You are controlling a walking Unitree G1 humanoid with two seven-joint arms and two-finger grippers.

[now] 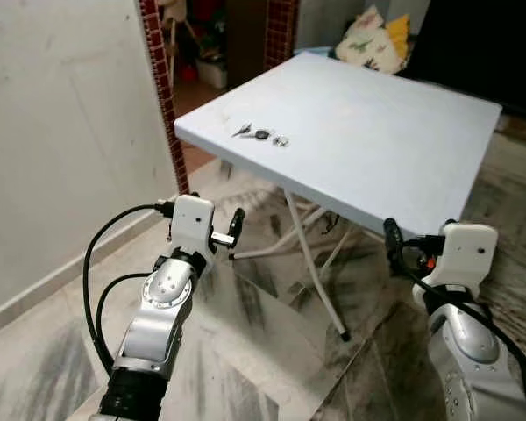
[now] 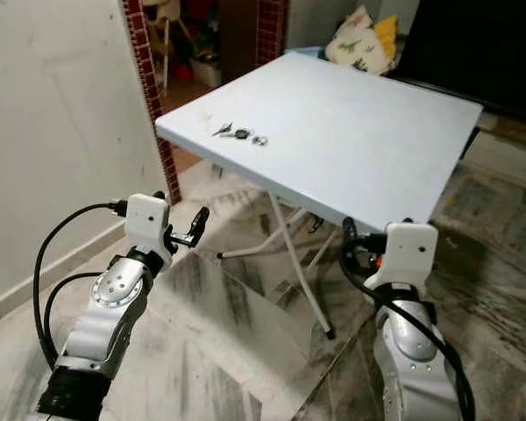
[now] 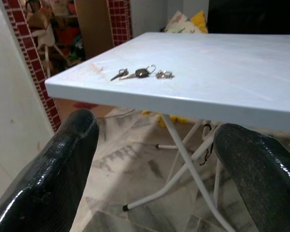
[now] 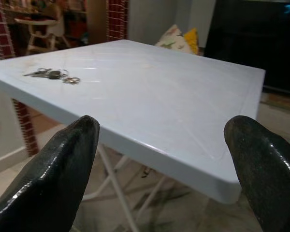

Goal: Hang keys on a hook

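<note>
Approach step, nothing grasped yet. Keys (image 1: 261, 135) lying near corner of pale blue table (image 1: 394, 149). Left gripper (image 1: 231, 230) and right gripper (image 4: 159, 159) both spread, empty, above table height. Next: advance left gripper, close on keys.

Home, living area: marble floor (image 1: 272, 351), folding table (image 1: 377, 132), cushions (image 1: 373, 39), high chair (image 4: 36, 26) thru brick-tiled doorway (image 1: 158, 88).

Surface: we see a pale blue folding surface (image 1: 394, 149) on white crossed legs.
Floor: marbled grey tiles (image 1: 272, 351).
Behind: red brick pillar (image 1: 162, 88), patterned cushion (image 1: 368, 39).
</note>
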